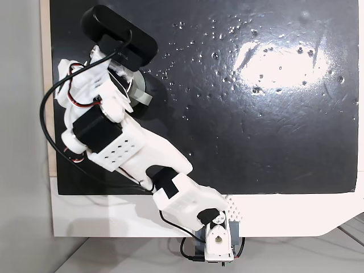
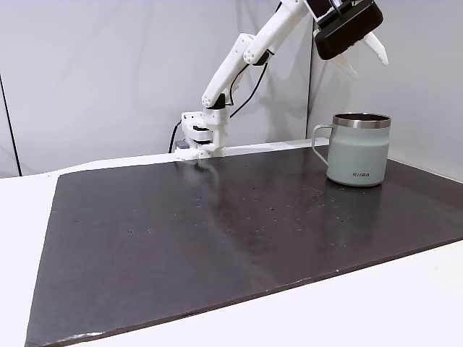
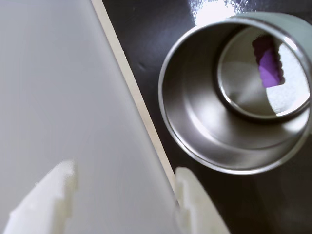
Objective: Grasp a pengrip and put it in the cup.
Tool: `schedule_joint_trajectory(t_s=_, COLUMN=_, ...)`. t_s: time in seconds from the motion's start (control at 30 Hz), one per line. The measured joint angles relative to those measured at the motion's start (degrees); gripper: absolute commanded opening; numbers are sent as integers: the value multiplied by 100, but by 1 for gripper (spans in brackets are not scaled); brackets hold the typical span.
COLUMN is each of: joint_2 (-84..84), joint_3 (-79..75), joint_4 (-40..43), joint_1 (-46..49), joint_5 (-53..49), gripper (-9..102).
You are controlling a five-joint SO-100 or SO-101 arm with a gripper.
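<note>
The pengrip (image 3: 269, 63) lies on the steel bottom of the cup (image 3: 195, 126), so the drop looks done. The cup stands on the dark surface (image 2: 217, 231) near its far right edge in a fixed view. The fingers (image 3: 124, 204) hang above it, spread apart and empty; only withdrawing seems left.

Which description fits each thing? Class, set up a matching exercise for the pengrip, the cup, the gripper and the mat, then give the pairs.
Things:
1. pengrip
2. cup
3. gripper
4. mat

Descriptions:
A. open and empty, above the cup
B. black, covering the tabletop
C. purple, lying on the cup's steel bottom
D. pale grey-green outside, upright on the mat

Pairs: 1-C, 2-D, 3-A, 4-B
</note>
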Motion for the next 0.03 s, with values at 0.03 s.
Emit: schedule_joint_trajectory(t_s=0.03, joint_2=0, joint_3=0, joint_4=0, joint_1=9, joint_5=0, gripper=25)
